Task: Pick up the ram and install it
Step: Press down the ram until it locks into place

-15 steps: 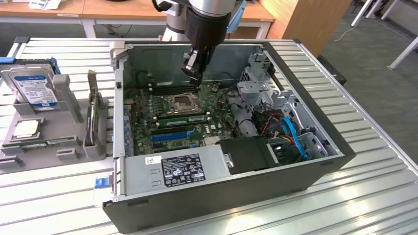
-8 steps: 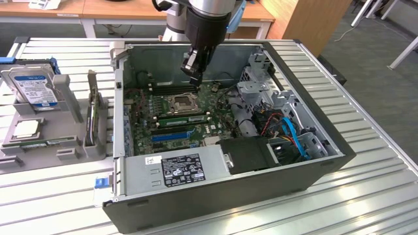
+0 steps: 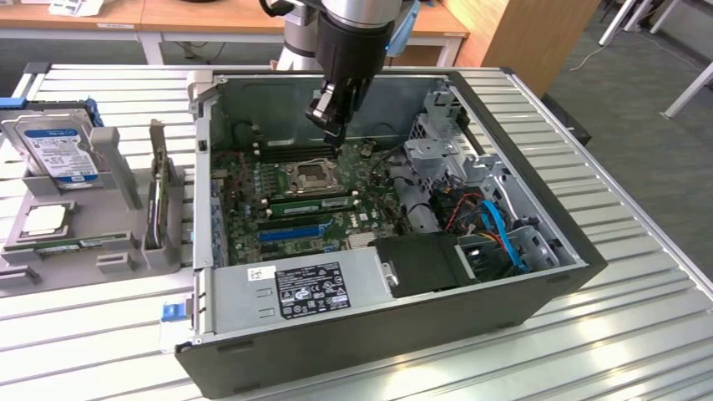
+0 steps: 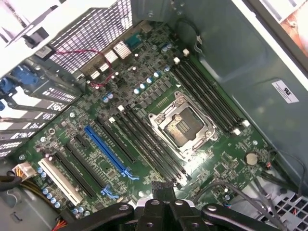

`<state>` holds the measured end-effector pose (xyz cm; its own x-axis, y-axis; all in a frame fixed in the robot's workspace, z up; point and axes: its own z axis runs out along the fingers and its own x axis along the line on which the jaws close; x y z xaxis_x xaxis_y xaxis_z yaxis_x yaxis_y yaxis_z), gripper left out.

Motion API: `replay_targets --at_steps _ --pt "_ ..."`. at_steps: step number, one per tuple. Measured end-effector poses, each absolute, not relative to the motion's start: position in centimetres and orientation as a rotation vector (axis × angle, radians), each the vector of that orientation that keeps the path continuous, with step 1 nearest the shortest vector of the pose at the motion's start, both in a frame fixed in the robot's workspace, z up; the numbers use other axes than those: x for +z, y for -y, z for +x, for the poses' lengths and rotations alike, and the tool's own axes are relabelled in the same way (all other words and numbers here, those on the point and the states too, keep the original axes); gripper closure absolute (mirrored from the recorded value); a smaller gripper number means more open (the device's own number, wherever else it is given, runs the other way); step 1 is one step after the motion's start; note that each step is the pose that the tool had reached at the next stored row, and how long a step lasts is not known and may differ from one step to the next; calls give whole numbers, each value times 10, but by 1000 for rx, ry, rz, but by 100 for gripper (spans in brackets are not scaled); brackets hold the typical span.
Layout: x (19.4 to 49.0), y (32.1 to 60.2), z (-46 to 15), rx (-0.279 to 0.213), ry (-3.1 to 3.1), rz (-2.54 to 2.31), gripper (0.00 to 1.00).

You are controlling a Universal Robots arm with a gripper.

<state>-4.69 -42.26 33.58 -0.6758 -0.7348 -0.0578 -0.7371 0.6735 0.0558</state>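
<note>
- Gripper pressed together, empty, hovering inside the open PC case above the motherboard.
- Ram stands upright in the grey holder, outside the case: not picked up.
- One memory slot already holds another ram stick; installation not begun.

The motherboard is green with black slots and one blue slot. The case is dark grey, the hard drive silver with a blue-and-white label, and the end effector black.
</note>
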Motion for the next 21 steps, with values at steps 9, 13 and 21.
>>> replay_targets --at_steps 9,13,21 --pt "336 423 -47 114 -2888 -1143 90" --pt "336 423 -47 111 -2906 -1095 90" --pt "336 423 -47 107 -2940 -995 90"
